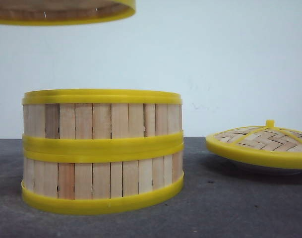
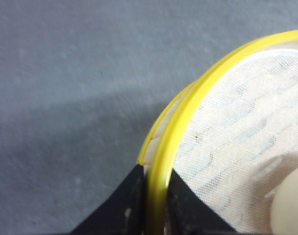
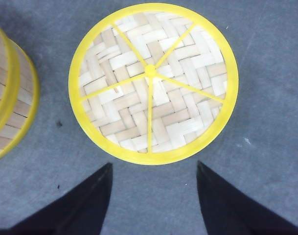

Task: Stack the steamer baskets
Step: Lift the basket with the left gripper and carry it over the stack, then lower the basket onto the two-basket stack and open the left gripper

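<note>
Left hand clamping basket rim

Stacked steamer baskets: walls of pale vertical wooden slats, some tan or reddish-brown, with bright yellow rims at top, middle joint and base. Raised steamer basket, at 11 o'clock in the front view: same slats and yellow rim; white mesh liner inside. Domed lid: pale herringbone weave, yellow rim, five yellow spokes, yellow knob. Table: dark grey, faintly speckled. Wall: off-white.
</note>
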Tool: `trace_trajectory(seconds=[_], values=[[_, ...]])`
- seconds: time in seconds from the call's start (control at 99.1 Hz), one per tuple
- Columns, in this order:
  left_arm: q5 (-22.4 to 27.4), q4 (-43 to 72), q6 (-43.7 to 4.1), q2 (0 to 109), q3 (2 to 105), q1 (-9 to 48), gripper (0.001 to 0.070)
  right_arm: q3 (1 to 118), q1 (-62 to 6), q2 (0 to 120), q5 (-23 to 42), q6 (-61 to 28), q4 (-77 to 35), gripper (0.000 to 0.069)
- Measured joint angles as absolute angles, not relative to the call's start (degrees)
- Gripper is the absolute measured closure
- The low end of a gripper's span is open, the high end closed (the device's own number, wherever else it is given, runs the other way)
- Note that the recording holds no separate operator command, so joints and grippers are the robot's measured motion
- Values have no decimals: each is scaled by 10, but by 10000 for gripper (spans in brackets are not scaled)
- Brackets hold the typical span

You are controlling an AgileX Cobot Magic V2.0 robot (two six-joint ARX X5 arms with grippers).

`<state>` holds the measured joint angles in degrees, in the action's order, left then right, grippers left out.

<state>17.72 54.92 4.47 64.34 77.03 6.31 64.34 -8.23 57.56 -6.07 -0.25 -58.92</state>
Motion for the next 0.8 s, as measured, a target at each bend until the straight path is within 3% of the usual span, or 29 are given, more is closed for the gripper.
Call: trace_trajectory(seconds=[0.242,0.797], values=[[177,453,20,653,686,100,682,643,-82,576,-61,-3,-589,359],[164,379,3,792,684,144,682,643,-82,576,-61,-3,-588,359]])
